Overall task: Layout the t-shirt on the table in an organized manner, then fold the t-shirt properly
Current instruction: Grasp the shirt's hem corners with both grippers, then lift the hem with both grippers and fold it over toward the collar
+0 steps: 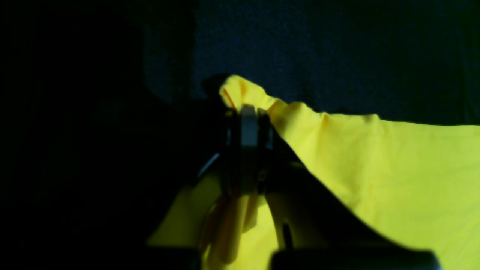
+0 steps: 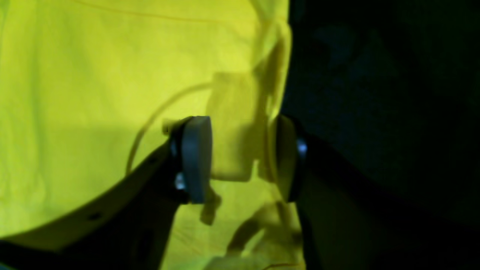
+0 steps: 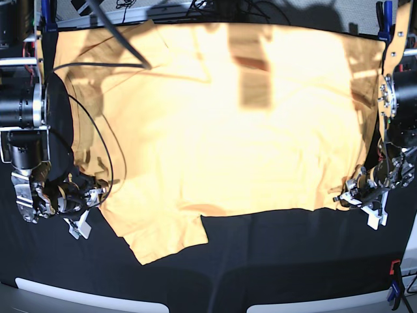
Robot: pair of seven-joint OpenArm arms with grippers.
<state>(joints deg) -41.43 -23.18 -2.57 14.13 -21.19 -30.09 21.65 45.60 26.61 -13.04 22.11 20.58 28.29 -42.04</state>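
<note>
- The table [image 3: 273, 261] was the biggest thing we saw, black cloth all over, with a blue clamp [image 3: 388, 13] and a red clamp [image 3: 393, 266] on its edge at the base view's right side.
- The t-shirt [image 3: 228, 130] lay spread across the far half of that table, mostly flat, one sleeve [image 3: 163, 238] poking toward the near edge.
- The left gripper [image 1: 248, 112] sat at the shirt's right-hand corner in the base view. From the wrist cam we saw it pinched tight on a bunched bit of the hem, fabric lifted off the table there.
- The right gripper [image 2: 240, 157] was at the shirt's opposite edge, fingers [image 2: 197, 157] spread wide with yellow fabric between them, not clamped.
- A black cable [image 3: 98, 140] looped over the shirt near that gripper.
</note>
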